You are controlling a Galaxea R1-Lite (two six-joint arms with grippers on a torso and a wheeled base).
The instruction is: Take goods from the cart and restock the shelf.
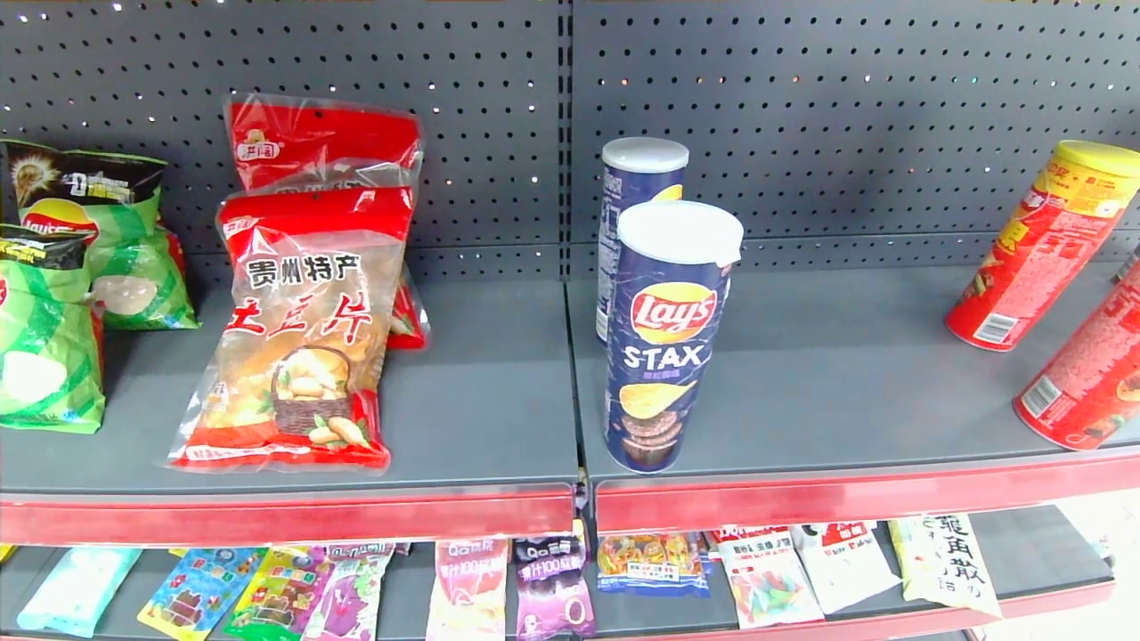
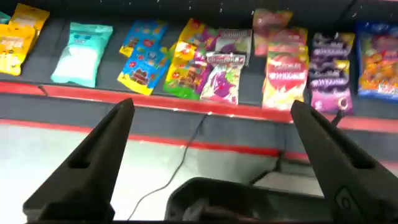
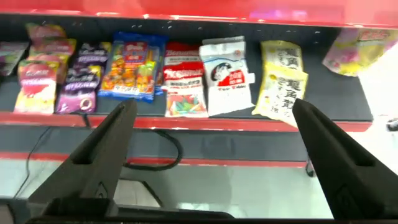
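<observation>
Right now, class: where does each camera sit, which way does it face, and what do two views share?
Head view: on the head, facing forward and down at blue canisters on the upper shelf.
Left wrist view: on the left wrist, facing the lower shelf past the open left gripper.
Right wrist view: likewise, past the open right gripper.
Both wrist views share the purple packets.

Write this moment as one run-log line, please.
left gripper: open, empty | right gripper: open, empty | both before lower shelf | front blue can upright on upper shelf
</observation>
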